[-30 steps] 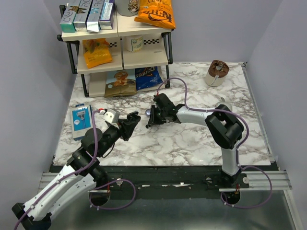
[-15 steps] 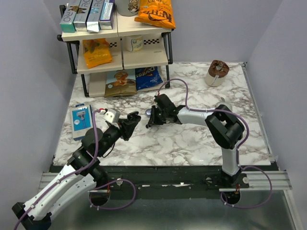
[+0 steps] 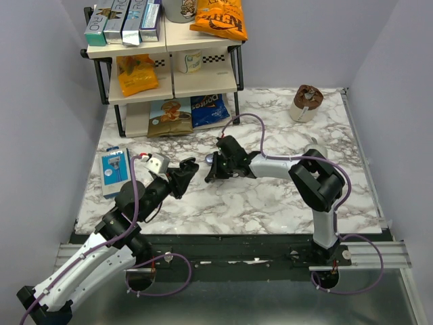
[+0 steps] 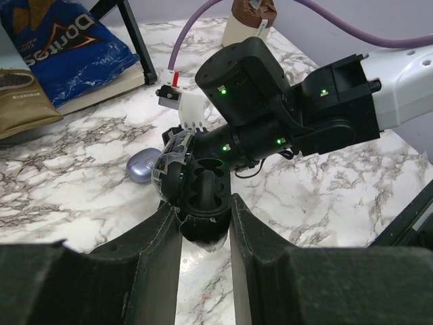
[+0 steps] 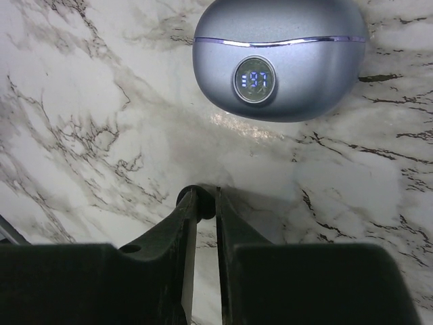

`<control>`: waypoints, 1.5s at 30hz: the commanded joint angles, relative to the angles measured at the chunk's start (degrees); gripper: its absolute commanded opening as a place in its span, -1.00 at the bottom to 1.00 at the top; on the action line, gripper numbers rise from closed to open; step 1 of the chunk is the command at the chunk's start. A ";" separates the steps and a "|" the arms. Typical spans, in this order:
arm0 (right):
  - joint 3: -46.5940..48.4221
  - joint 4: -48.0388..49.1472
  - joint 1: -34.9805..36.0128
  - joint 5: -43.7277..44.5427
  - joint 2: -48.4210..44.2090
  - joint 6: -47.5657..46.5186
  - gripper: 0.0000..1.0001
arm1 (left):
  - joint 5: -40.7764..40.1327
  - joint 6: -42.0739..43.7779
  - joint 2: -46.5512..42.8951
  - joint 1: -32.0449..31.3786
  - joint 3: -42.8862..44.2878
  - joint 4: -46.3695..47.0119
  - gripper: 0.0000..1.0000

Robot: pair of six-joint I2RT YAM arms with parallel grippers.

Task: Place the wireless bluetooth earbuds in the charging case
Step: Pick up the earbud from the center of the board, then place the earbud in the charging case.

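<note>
"Doritos" on the blue bag (image 4: 57, 47) under the shelf rack (image 3: 203, 84); "97" glows on the lilac case (image 5: 298, 40) in front of the rack.

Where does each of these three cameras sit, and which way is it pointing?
Top external: above and behind, looking down at the marble table; both arms show.
Left wrist: looks along the left hand at the black case it grips.
Right wrist: looks down past the right hand, pinching a tiny black piece, at the table.
Both wrist views share the lilac case.
</note>
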 commanded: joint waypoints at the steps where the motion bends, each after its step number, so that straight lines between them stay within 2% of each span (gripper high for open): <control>1: -2.72 -3.47 0.87 0.34 -0.83 0.35 -0.67 | 1.40 -0.51 -0.03 0.29 -0.78 1.43 -1.00; 8: -9.48 1.87 0.87 2.88 -8.03 4.39 -0.97 | 1.22 -1.12 0.14 0.29 -0.79 1.43 -1.00; 12: -18.87 7.16 0.43 6.23 -15.94 12.02 -0.99 | 0.96 -1.47 0.23 0.29 -0.78 1.43 -1.00; 19: -26.79 10.33 0.25 13.33 -28.94 15.91 -0.99 | 2.01 -2.44 2.16 0.21 -1.05 4.23 -1.00; 23: -31.62 10.06 0.25 17.47 -44.55 15.56 -0.99 | 2.28 -3.75 3.83 0.21 -3.15 10.03 -1.00; 24: -33.55 10.15 0.34 18.52 -52.52 10.34 -0.99 | 2.28 -4.37 6.62 0.21 -5.33 16.83 -1.00; 26: -35.41 10.41 0.52 18.62 -60.02 5.66 -0.99 | 2.89 -5.42 9.61 0.03 -7.10 21.18 -1.00; 33: -38.84 10.41 2.45 25.56 -77.01 -9.56 -0.99 | 2.37 -3.77 19.03 -3.21 -8.87 45.07 -1.00; 38: -39.46 13.31 3.41 26.36 -81.43 -17.38 -0.99 | 3.50 0.72 25.79 -6.12 -6.41 52.66 -1.00; 42: -40.07 17.09 4.21 26.71 -82.22 -21.61 -0.99 | 5.16 0.90 30.19 -7.00 -5.27 61.00 -1.00; 45: -40.43 20.51 4.30 25.31 -81.79 -23.02 -0.99 | 6.14 0.29 34.06 -7.35 -3.34 63.38 -1.00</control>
